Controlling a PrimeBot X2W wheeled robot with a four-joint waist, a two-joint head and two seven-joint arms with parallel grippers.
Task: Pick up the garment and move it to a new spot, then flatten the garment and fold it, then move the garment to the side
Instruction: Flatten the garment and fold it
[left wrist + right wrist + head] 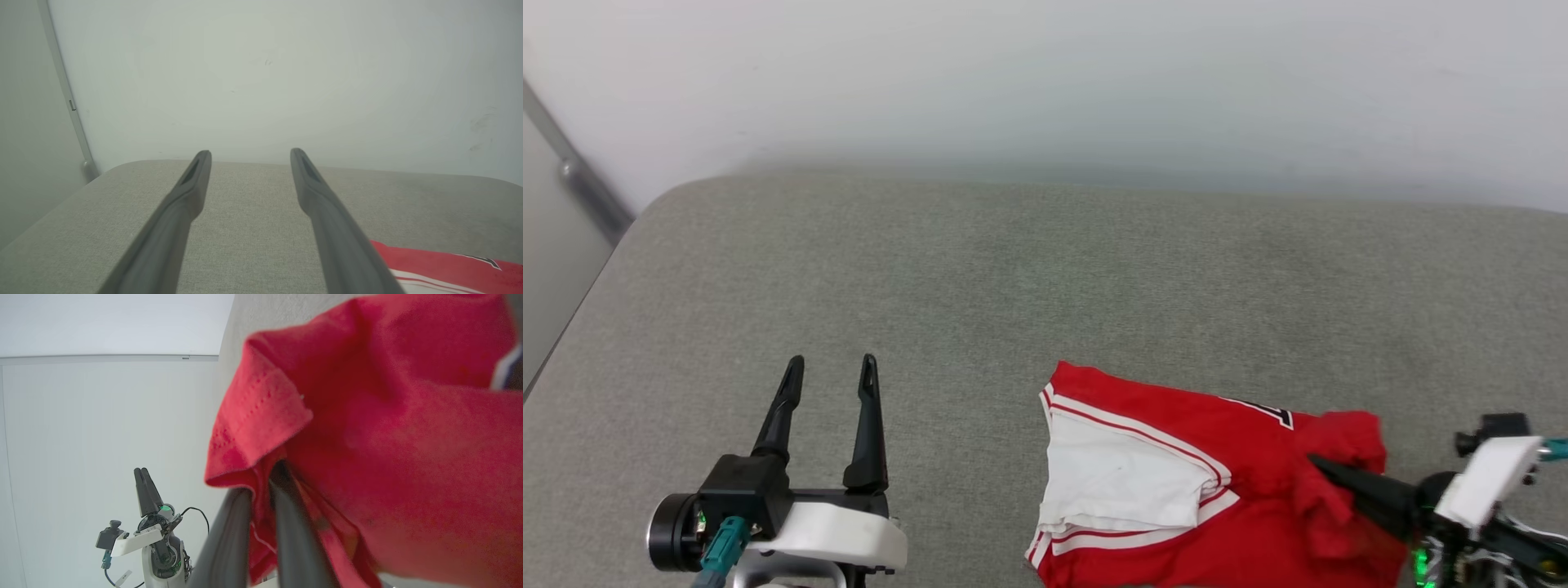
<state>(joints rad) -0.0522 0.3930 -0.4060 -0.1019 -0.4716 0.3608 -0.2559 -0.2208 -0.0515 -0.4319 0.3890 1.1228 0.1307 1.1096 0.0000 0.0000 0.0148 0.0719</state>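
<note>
One soft red fold of the garment (1241,490) hides the tips of the right gripper (1315,462), which pinches it. The left gripper (832,361) stands spread above grey woven padding (1045,269).

A big gray cloth top (1013,269) lies low in the room. It looks soft and a bit fuzzy, and its far left corner is round. Behind it stands a plain white wall (1045,73) with a few small marks (480,122). On the left a thin gray strip (584,184) runs down the wall, with a small knob near its end. Left of the strip the wall looks a bit darker. The light is soft and even.
</note>
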